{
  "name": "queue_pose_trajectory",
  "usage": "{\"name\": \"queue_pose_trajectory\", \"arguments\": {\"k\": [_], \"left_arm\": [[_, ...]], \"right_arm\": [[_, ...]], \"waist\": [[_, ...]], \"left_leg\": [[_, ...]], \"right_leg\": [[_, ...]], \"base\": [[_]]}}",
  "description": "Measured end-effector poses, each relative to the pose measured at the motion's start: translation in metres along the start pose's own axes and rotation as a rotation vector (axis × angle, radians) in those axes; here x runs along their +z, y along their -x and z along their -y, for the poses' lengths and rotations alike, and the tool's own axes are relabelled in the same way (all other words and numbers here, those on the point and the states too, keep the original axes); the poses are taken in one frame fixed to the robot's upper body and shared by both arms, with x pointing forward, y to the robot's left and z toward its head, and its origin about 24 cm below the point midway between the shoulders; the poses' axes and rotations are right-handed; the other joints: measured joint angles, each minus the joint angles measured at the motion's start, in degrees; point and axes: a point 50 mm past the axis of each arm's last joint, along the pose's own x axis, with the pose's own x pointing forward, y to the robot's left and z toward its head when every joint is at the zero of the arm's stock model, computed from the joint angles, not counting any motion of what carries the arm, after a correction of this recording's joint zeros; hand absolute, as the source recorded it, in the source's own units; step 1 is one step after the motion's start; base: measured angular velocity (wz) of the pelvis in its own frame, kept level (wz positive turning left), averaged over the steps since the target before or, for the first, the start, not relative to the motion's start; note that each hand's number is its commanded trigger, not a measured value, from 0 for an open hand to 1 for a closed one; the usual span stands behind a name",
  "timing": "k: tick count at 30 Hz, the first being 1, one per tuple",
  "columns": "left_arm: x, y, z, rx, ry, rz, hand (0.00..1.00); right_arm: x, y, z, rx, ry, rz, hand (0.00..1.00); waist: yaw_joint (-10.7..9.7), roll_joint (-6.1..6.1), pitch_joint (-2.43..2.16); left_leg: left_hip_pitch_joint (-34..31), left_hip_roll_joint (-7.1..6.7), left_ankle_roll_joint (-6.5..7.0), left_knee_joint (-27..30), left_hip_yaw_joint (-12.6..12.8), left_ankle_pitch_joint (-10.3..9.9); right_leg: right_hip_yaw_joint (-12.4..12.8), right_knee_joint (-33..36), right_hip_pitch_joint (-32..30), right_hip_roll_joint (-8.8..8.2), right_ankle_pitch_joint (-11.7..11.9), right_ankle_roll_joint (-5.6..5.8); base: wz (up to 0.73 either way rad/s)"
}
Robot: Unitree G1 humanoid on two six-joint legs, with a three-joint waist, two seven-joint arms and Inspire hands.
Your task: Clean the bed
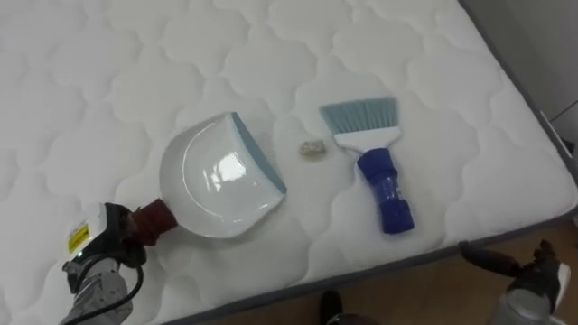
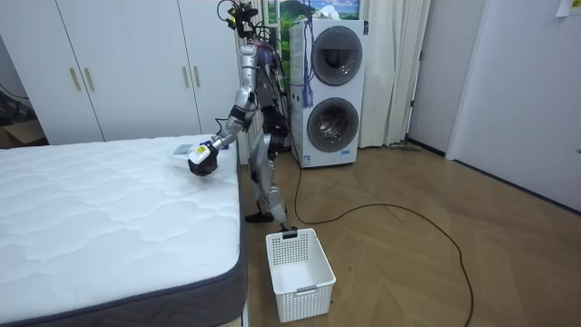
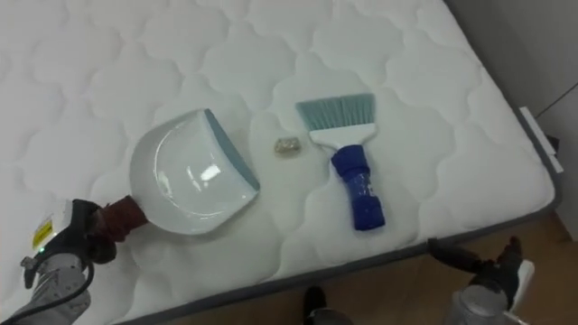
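White dustpan [image 1: 217, 176]: lay on the mattress [image 1: 108, 81], reddish handle clasped in the left hand [image 1: 113, 239], lip facing the scrap
Scrap [image 1: 312, 149]: small, pale, between the lip and the brush [image 1: 375, 167], touching neither
Right hand [image 1: 528, 273]: beyond the bed's edge, partly cut off; spread open
Step, as judged: take the brush by its blue grip and sweep the scrap into the pan, lip pressed flat
Unclear: what the scrap was
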Motion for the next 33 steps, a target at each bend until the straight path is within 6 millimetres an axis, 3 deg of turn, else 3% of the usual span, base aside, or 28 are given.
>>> {"name": "queue_pose_trajectory", "arguments": {"k": [6, 15, 21, 33], "left_arm": [[-0.003, 0.003, 0.005, -0.037, -0.017, 0.000, 1.00], [0.003, 0.003, 0.015, -0.193, -0.063, 0.026, 1.00], [0.011, 0.000, 0.014, -0.233, -0.065, 0.047, 1.00], [0.023, -0.006, 0.010, -0.272, -0.053, 0.070, 1.00]], "right_arm": [[0.032, 0.003, -0.011, -0.016, 0.073, 0.222, 0.00], [0.067, 0.015, -0.037, 0.020, 0.054, 0.379, 0.00], [0.070, 0.023, -0.051, 0.095, 0.078, 0.420, 0.00], [0.061, 0.034, -0.071, 0.282, 0.202, 0.457, 0.00]], "waist": [[0.3, 0.01, 0.01], [1.6, 0.23, 0.23], [2.5, 1.02, 1.11], [3.7, 2.21, 1.60]], "left_leg": [[0.2, -0.03, 0.04, -0.6, 0.9, 0.0], [0.3, 0.02, 0.05, -1.1, 0.9, 0.0], [0.3, -0.02, 0.05, -0.5, 0.9, 0.0], [-1.7, 0.18, 0.05, 0.5, 0.8, 0.0]], "right_leg": [[0.4, -0.1, -0.5, 0.13, 0.0, 0.05], [0.2, -0.5, -0.5, 0.13, -0.1, 0.09], [0.2, -0.4, -0.6, 0.10, -0.3, 0.21], [-0.3, -0.1, -2.1, 0.05, -0.2, 0.07]], "base": [[-0.08], [0.00], [0.00], [0.02]]}}
